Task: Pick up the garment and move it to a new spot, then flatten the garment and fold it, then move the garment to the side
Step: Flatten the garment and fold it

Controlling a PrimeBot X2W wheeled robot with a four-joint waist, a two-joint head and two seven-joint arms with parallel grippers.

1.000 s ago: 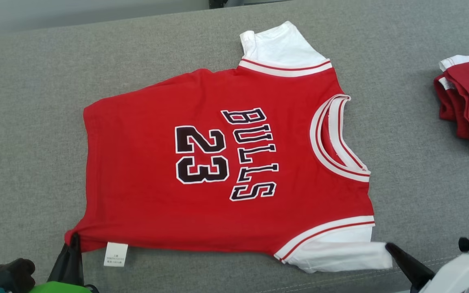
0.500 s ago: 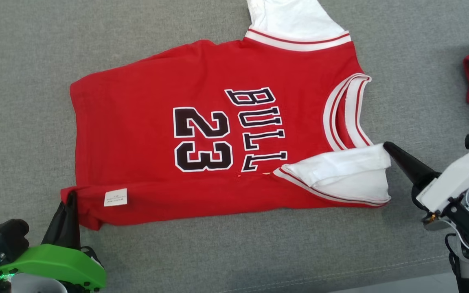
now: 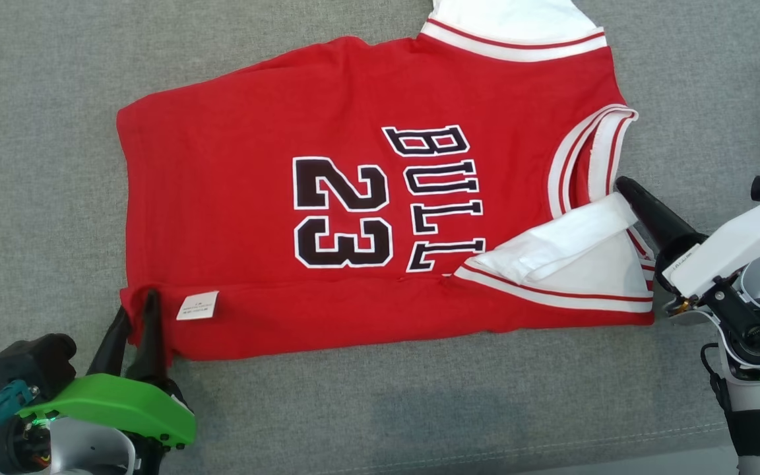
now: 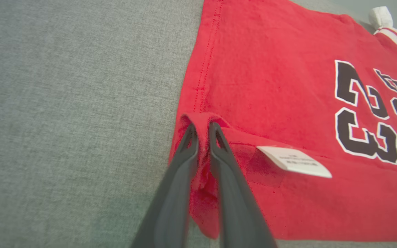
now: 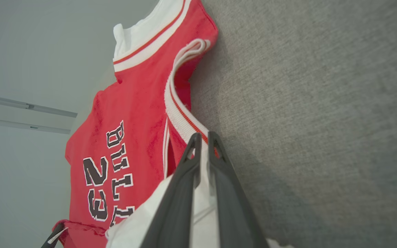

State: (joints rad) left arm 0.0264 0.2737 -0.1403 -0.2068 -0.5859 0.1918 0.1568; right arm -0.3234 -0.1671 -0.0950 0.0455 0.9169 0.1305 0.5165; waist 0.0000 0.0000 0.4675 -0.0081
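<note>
Red jersey [image 3: 254,198] now has its near edge folded further over; left gripper [image 3: 136,305] clamps the hem corner [image 4: 203,120], right gripper [image 3: 624,187] the white sleeve [image 3: 571,237]. Bare grey cloth [image 3: 37,165] lies all round.

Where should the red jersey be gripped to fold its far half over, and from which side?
Probably its far edge, at both ends: the far hem corner and the far white sleeve. The jersey lies flat with that edge free on the grey surface, so fingers would slide under it from beyond. The left gripper and right gripper pinch the near edge.
</note>
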